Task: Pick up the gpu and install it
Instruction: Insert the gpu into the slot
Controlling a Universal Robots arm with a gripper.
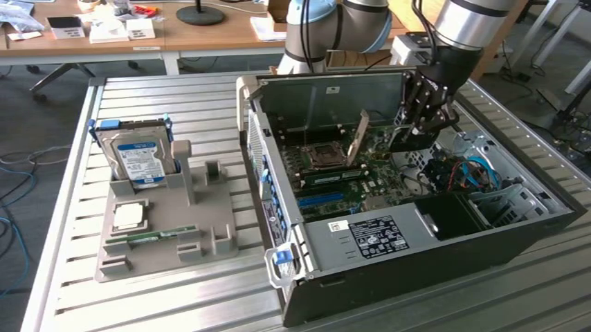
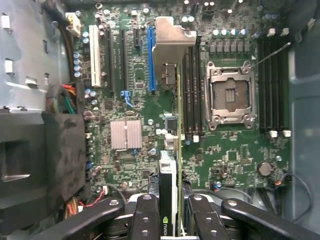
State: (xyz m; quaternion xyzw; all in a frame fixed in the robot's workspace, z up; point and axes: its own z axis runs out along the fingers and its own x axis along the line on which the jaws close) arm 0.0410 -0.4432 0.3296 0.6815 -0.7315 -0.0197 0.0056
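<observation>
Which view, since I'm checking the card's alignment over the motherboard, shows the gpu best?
The wrist view: the gpu, held by the end effector, runs edge-on across the motherboard, beside the blue slot. The exterior view shows the gpu as a thin tilted strip next to the end effector, inside the open case.

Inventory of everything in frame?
open black computer case: one, black, on slatted metal table.
green motherboard: one, green, inside case.
dark flat gpu card: one, dark, over motherboard.
grey plastic fixture: one, grey, beside case.
silver hard drive with blue-white label: one, silver, upright in fixture.
square silver processor chip: one, silver, on fixture.
narrow green memory stick: one, green, on fixture.
black tool: one, black, shut on gpu card.
grey robot arm: one, grey, above case.
</observation>
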